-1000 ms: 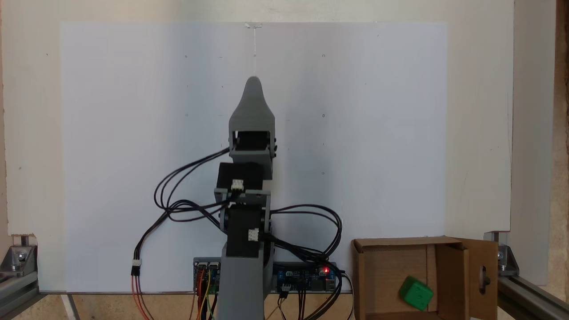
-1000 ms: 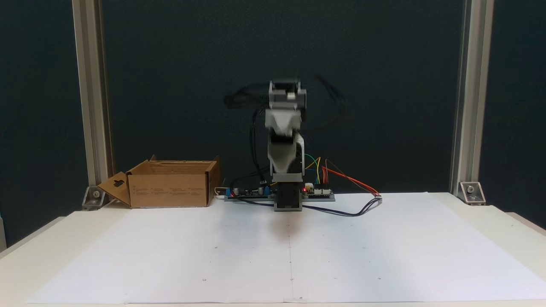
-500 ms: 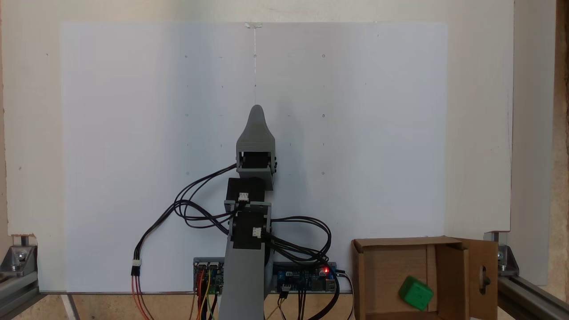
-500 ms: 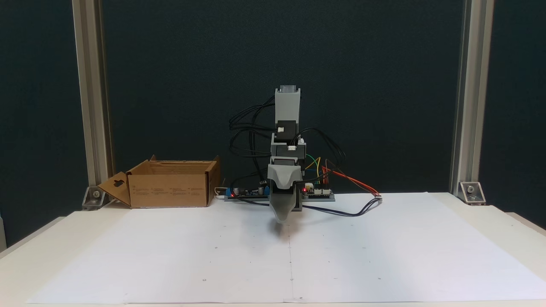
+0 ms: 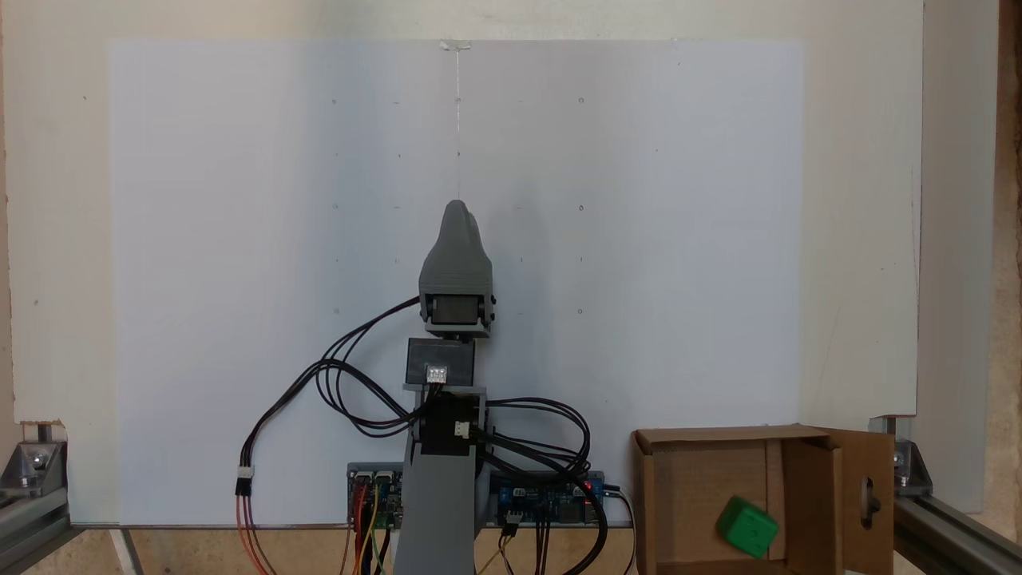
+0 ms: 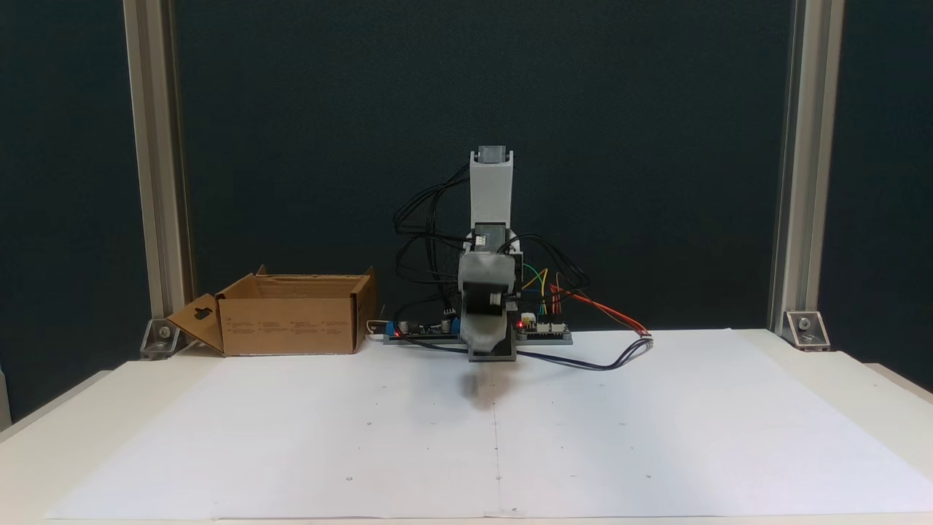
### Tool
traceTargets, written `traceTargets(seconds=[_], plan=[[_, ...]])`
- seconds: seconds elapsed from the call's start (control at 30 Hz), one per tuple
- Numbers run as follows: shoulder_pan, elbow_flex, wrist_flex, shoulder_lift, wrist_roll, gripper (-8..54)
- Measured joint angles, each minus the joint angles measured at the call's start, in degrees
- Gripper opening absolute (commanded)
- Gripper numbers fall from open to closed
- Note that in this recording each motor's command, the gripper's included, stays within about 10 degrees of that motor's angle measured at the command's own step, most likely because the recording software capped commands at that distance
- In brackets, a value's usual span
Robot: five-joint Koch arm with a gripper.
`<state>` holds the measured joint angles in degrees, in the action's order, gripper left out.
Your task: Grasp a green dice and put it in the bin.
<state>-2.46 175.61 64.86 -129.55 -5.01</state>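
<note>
Claw (image 5: 457, 209) low over the paper sheet (image 5: 639, 239), arm folded, jaw state unclear.

Gripper (image 5: 457, 209): matt grey plastic, smooth moulded shell; also seen from the front (image 6: 481, 343).
Green dice (image 5: 746, 526): glossy bright green plastic, rounded edges, well off to the gripper's right in a fixed view.
Bin (image 5: 813, 491): brown corrugated cardboard, matt and slightly fibrous; in a fixed view it stands well to the gripper's left (image 6: 284, 324).
Sheet (image 5: 639, 239): white paper, smooth and matt, lying under and around the gripper.
Table (image 6: 58, 437): cream board, smooth with a dull sheen, showing beyond the paper.
Frame posts (image 6: 798, 168): brushed aluminium, satin metal, far to either side of the gripper.
Cables (image 5: 335, 383): black rubbery sheathing, slightly shiny, behind the gripper.
</note>
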Motion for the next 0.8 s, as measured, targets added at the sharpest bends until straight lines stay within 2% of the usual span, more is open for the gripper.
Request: traceTargets(seconds=[0.33, 0.8], plan=[[-0.26, 0.79, 19.95, 0.00, 0.00, 44.7], [-0.26, 0.79, 20.21, 0.00, 0.00, 44.7]])
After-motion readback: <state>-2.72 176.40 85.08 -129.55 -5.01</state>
